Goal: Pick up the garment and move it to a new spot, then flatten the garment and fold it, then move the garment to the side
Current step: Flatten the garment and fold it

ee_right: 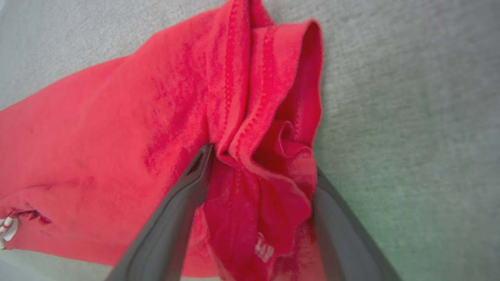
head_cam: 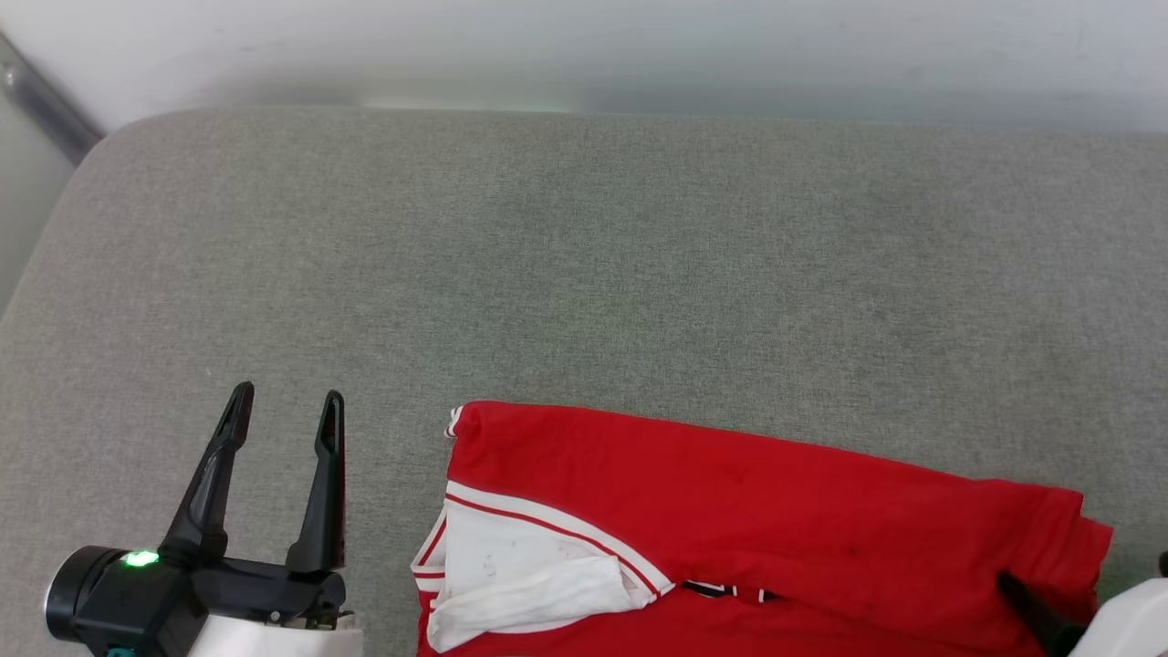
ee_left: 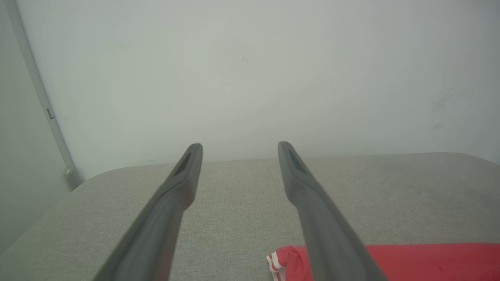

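Between spread right gripper [ee_right: 261,160] jaws, bunched garment [ee_right: 117,136] hem

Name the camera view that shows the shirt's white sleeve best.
Head view: the white sleeve lies in plain sight on the red shirt. Left wrist view catches a bit of striped trim; right wrist view, a sliver of white at its left edge.

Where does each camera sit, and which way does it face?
Head view: on the head, looking down at grey cushion and garment; left gripper lower left.
Left wrist view: along its own fingers, toward the wall.
Right wrist view: down the open right gripper, which straddles a garment fold.
All share the garment.
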Tool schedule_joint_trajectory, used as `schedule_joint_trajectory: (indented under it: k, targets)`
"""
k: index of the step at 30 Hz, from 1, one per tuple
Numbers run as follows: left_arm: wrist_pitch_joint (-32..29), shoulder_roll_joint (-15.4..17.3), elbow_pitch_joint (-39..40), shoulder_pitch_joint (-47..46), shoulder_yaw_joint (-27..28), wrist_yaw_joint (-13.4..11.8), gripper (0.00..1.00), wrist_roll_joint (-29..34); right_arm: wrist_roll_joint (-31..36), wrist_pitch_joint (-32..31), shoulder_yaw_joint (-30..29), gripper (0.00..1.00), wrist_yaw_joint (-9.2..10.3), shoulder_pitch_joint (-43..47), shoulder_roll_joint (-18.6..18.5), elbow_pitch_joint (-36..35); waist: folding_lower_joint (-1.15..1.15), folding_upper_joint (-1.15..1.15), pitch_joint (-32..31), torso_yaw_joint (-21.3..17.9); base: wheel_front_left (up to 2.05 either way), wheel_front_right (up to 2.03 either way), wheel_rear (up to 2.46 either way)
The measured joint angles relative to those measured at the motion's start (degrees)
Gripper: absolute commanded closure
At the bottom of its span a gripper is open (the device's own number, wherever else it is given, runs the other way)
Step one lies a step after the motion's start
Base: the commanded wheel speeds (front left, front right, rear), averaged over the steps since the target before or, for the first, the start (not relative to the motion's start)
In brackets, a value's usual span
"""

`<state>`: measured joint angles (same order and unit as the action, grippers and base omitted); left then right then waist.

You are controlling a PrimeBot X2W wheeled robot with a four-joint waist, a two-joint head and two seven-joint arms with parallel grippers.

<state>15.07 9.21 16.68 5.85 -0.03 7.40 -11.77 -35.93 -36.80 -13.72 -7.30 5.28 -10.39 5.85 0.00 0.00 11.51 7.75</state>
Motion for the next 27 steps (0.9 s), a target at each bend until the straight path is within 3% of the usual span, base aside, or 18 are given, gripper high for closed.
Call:
schedule_joint_trajectory:
  k: [5,6,7,8,17,27]
  targets:
    - [0.00,0.01,-0.19,0.01,0.08,0.00,0.00,0.01,0.38,2.61,4.38,0.00,0.27,-0.43,-0.69,1.55,-0.01,0.00,-0.43,0.14,0.00,0.00,0.00]
    - [0.00,-0.02,-0.23,0.01,0.08,0.00,0.00,0.01,1.13,3.56,5.15,0.09,0.27,-0.53,-0.81,2.03,-0.01,0.00,-0.53,0.14,0.00,0.00,0.00]
    - [0.00,-0.08,-0.29,0.01,0.08,0.00,0.00,0.01,2.25,4.69,5.90,0.64,0.27,-0.57,-1.03,2.52,-0.01,0.00,-0.65,0.15,0.00,0.00,0.00]
    - [0.00,-0.18,-0.35,0.01,0.10,0.00,0.00,0.01,3.04,5.88,6.42,1.00,0.27,-0.62,-1.10,3.08,-0.01,0.00,-0.78,0.15,0.00,0.00,0.00]
    - [0.00,-0.54,-0.86,0.83,0.63,0.00,0.00,0.10,5.42,11.24,4.77,1.00,-0.37,-2.11,-1.18,6.22,0.00,0.00,-2.24,-0.73,0.00,0.00,0.00]
    - [0.00,-0.87,-1.16,0.91,0.22,0.00,0.00,0.00,15.10,13.33,-9.07,1.00,-0.24,-2.83,-3.83,7.97,0.00,0.00,-2.96,-1.68,0.00,0.00,0.00]
